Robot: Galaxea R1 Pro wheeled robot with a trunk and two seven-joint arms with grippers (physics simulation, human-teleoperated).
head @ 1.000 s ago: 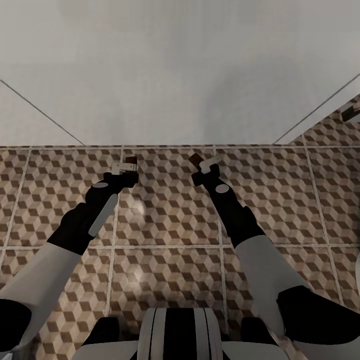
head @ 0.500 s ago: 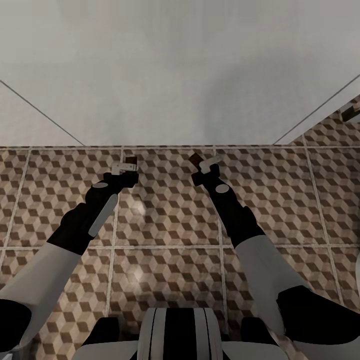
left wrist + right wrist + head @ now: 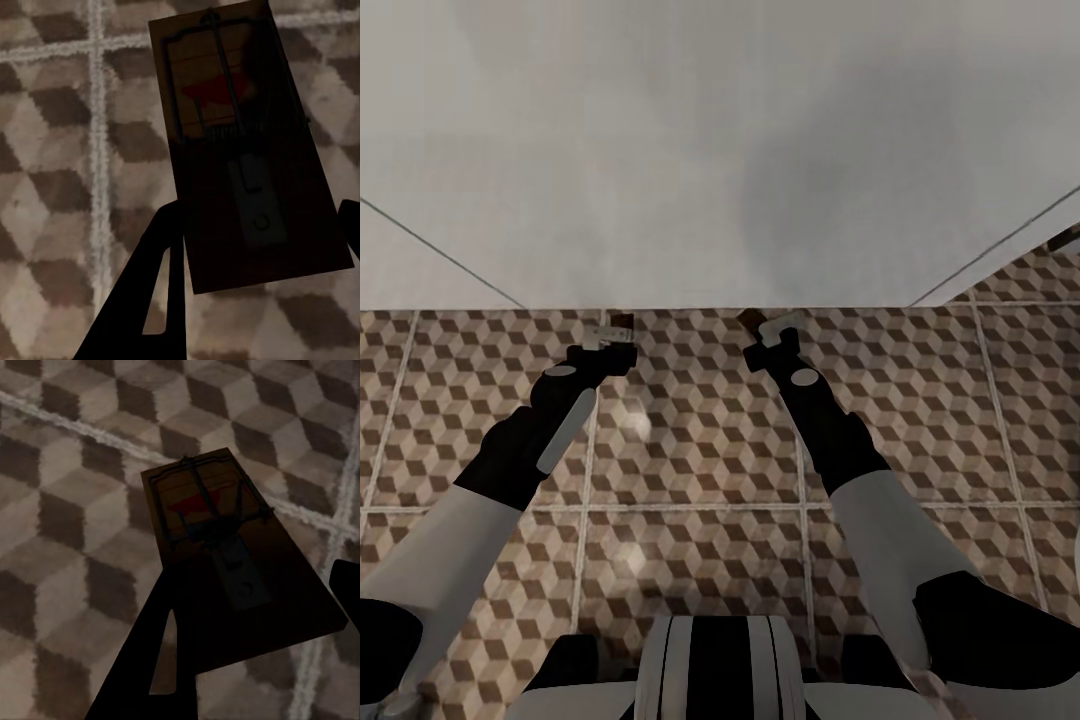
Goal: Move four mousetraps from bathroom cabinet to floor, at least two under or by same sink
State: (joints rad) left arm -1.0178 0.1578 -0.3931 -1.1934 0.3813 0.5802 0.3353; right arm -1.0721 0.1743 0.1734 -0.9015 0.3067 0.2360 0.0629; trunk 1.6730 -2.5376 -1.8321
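Since a second ago the whole head view has shifted, so the white surface ahead reaches lower over the bathroom floor [image 3: 690, 470] while both arms hold the same pose; the camera moved, not the things. Each tool is clamped on a mousetrap: the left tool [image 3: 610, 335] carries the left mousetrap [image 3: 244, 142], the right tool [image 3: 768, 328] the right mousetrap [image 3: 225, 559], both hanging above the tiles. Judged step: carrying toward the sink. Next comes lowering and releasing them on the tiles beside it.
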